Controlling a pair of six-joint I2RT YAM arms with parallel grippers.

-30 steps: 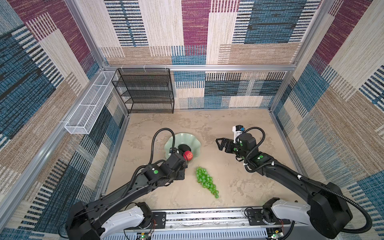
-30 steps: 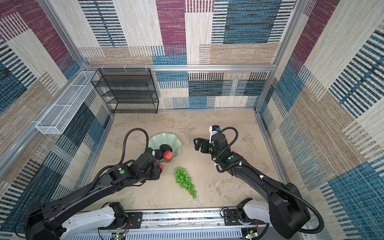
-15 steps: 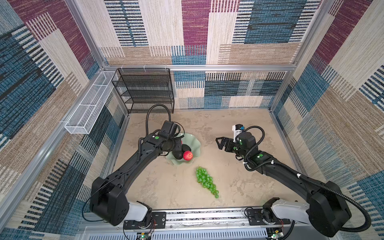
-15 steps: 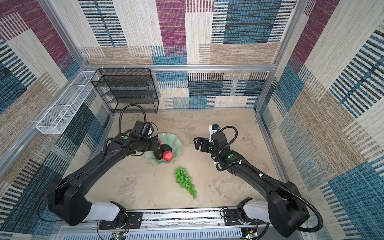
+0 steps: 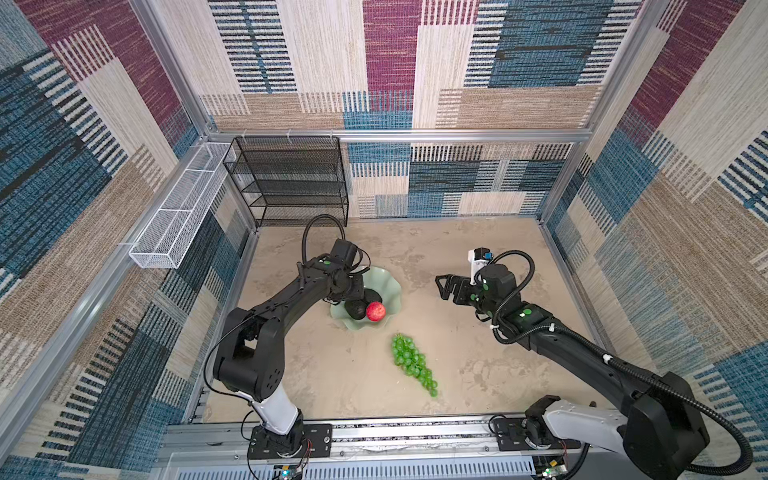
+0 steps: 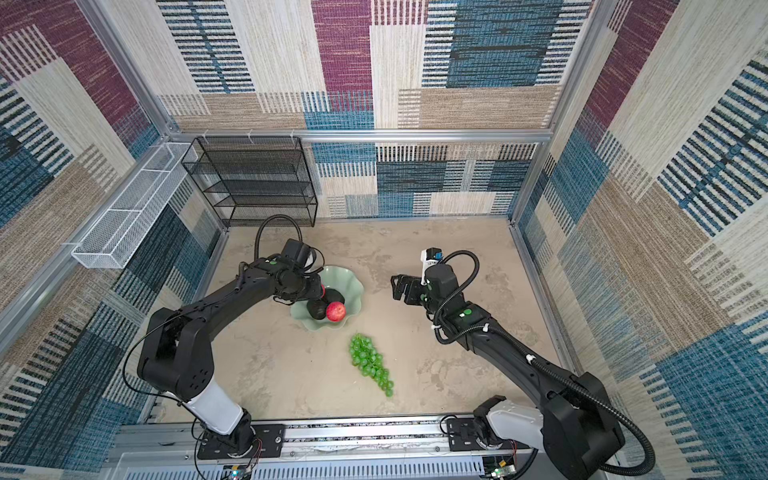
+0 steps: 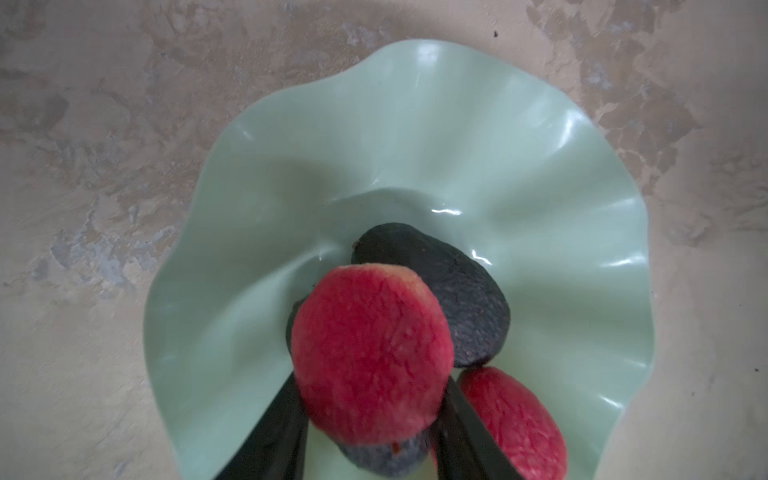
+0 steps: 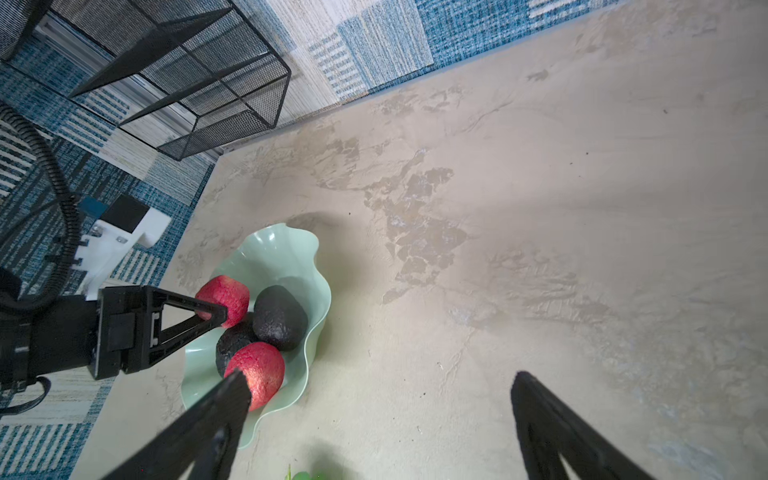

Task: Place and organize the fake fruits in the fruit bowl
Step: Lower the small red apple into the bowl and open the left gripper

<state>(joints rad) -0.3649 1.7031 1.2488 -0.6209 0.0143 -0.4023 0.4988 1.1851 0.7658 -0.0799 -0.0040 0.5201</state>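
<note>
One red apple (image 7: pixel 370 353) is held by the left fingers (image 7: pixel 274 436) over the fruit bowl (image 7: pixel 415 124) with two avocados (image 8: pixel 280 318) and a second apple (image 8: pixel 259 370). Grapes (image 5: pixel 411 363) are seen on the bench (image 5: pixel 478 353). Right fingers (image 8: pixel 208 428) are spread.

We see a black wire-mesh shelf rack (image 5: pixel 291 183) (image 6: pixel 253 183) in both top views, standing at the back edge of the mottled beige table (image 5: pixel 478 361). Just beside the rack, a long white mesh basket (image 5: pixel 178 216) hangs on the side wall. An aluminium rail (image 5: pixel 457 135) runs just above the rack. Behind the rack rise woven patchwork wall panels (image 5: pixel 390 62) in blue, maroon, cream and tan.
</note>
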